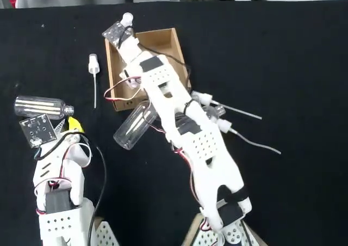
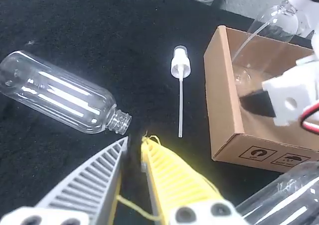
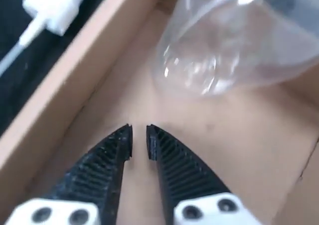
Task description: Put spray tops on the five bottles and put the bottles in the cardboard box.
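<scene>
The cardboard box (image 1: pixel 176 44) stands at the back of the table. My right gripper (image 3: pixel 139 135) hangs inside the box (image 3: pixel 75 85), shut and empty. A clear bottle (image 3: pixel 234 51) leans in the box just beyond it, with its white spray top (image 1: pixel 126 18) over the far wall. My left gripper (image 2: pixel 134 145) is shut with nothing in it, close to the neck of an uncapped clear bottle (image 2: pixel 60 93) lying on the cloth. A loose spray top (image 2: pixel 179 65) lies between that bottle and the box (image 2: pixel 222 100). Another uncapped bottle (image 1: pixel 133 126) lies in front of the box.
Two more spray tops (image 1: pixel 204 98) (image 1: pixel 224 126) with long tubes lie to the right of the right arm (image 1: pixel 201 142). A bottle neck (image 1: pixel 217 111) shows between them, partly under the arm. Black cloth (image 1: pixel 293 66) stretches to the right.
</scene>
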Robot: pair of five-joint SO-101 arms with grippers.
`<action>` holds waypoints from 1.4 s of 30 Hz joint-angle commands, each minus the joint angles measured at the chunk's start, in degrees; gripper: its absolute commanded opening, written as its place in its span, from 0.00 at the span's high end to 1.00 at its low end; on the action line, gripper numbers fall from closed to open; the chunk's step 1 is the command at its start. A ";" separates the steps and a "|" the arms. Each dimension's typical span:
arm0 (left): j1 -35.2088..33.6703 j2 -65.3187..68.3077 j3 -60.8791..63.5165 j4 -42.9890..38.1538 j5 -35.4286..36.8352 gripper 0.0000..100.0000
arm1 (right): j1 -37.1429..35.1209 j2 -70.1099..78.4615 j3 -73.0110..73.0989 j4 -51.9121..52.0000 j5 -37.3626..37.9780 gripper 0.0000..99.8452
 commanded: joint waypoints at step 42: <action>-0.04 -0.53 1.10 -1.41 -0.44 0.96 | 14.68 -1.98 -17.45 40.70 0.26 0.99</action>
